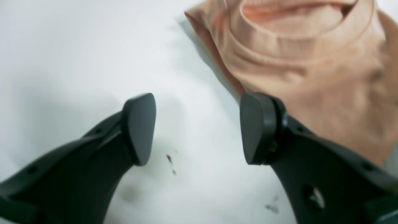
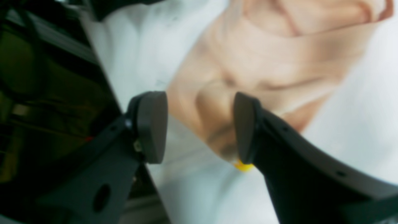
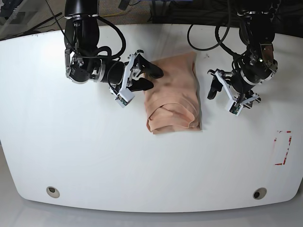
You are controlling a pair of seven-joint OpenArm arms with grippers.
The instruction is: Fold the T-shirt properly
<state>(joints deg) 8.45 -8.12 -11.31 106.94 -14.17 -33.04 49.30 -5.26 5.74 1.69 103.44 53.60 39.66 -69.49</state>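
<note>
Right gripper [image 3: 144, 78], jaws apart and empty, hovers at the left edge of the peach thin-fabric T-shirt [image 3: 173, 94], which lies folded into a narrow stack mid white worktop [image 3: 94, 156]. Left gripper [image 3: 222, 92], also apart, waits just right. Judged: folding nearly complete; next, perhaps a final tidy.

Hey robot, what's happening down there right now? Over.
Left gripper open, empty, beside the T-shirt. Right gripper open, empty, at its other edge. Shirt folded on table. Nothing in the way.
</note>
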